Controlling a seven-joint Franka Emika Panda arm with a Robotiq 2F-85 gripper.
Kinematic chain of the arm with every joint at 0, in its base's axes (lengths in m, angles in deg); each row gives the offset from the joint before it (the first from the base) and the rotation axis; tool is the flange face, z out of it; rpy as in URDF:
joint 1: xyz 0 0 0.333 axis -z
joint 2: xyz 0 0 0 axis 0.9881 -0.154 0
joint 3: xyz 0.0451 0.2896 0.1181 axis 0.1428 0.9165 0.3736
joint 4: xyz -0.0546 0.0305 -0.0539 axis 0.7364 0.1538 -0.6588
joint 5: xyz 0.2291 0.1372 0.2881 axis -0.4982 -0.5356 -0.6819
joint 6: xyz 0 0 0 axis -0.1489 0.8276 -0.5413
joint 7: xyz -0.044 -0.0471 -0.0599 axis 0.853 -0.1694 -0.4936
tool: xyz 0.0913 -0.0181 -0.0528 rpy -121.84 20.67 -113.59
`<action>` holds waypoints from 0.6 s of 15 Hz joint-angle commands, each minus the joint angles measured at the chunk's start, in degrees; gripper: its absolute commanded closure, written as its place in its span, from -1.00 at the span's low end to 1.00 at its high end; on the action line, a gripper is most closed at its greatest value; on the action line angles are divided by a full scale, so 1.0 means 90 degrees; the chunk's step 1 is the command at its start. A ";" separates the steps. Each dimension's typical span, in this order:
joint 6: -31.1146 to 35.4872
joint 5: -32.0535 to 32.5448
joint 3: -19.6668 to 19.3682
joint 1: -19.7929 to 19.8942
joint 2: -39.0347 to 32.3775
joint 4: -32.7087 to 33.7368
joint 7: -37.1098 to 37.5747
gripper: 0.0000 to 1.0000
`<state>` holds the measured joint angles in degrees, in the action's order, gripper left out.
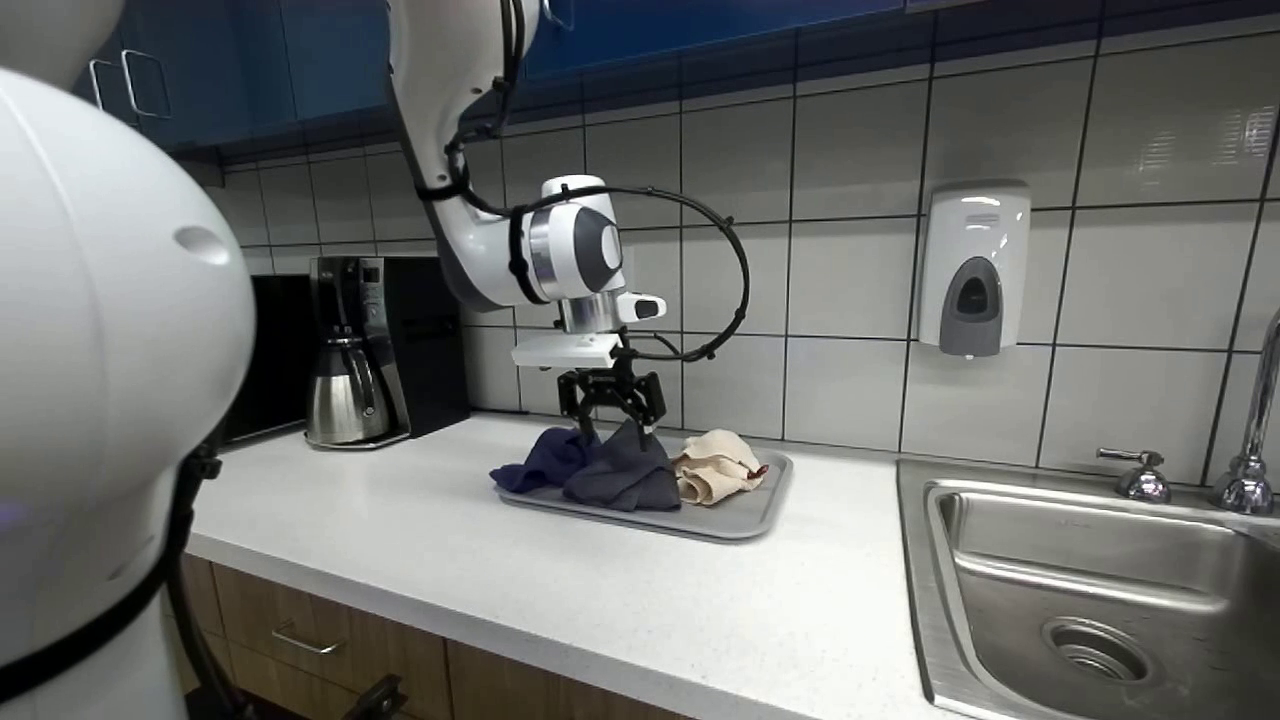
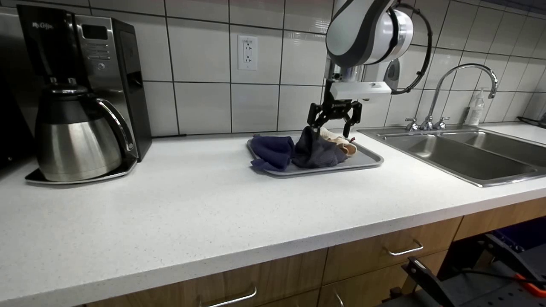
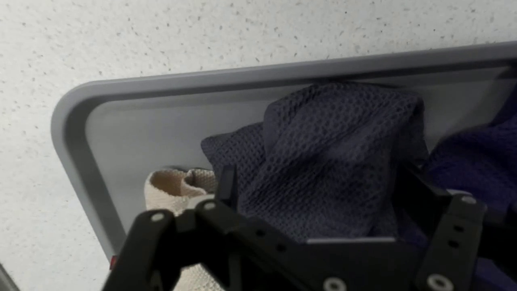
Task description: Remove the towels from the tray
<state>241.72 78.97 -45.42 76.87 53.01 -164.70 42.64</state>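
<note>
**Navy towel (image 1: pixel 548 462), slate-blue towel (image 1: pixel 622 478) and beige towel (image 1: pixel 713 466) on a grey tray (image 1: pixel 742 522); gripper (image 1: pixel 616 438) spread wide**

Coffee maker (image 1: pixel 425 340), black and steel, with steel carafe (image 1: pixel 343 402): at left on the white countertop (image 1: pixel 380 525).

Tray: shallow, low-rimmed, between coffee maker and sink (image 1: pixel 925 610).

Navy towel: rumpled, at the tray's left end, a corner reaching past the rim in an exterior view.

Slate-blue towel: mid-tray, just beside the navy one, heaped to a peak.

Gripper: black, pointing down over the tray. I have its jaws wide apart, astride the slate-blue peak, holding nothing. Whether a fingertip touches the cloth I cannot tell.

Beige towel: loosely folded, just right of the slate-blue one; I see a curled end in the wrist view.

Soap dispenser (image 1: pixel 975 265): white and grey, on the tiled wall (image 1: pixel 850 280), right of the tray.

Sink: steel, set into the countertop at right, with a chrome faucet (image 1: pixel 1256 430) at its far edge.
</note>
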 commanded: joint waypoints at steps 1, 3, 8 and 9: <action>-0.0073 0.0174 -0.0214 -0.0234 -0.0539 0.0634 0.0179 -1.00; -0.0143 0.0107 -0.0275 -0.0277 -0.0754 0.0879 0.0098 -1.00; -0.0126 0.0064 -0.0421 -0.0336 -0.1237 0.1326 0.0021 -1.00; -0.0138 0.0063 -0.0446 -0.0354 -0.1330 0.1410 0.0023 -1.00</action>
<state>241.71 78.98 -48.16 74.74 43.80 -155.57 42.67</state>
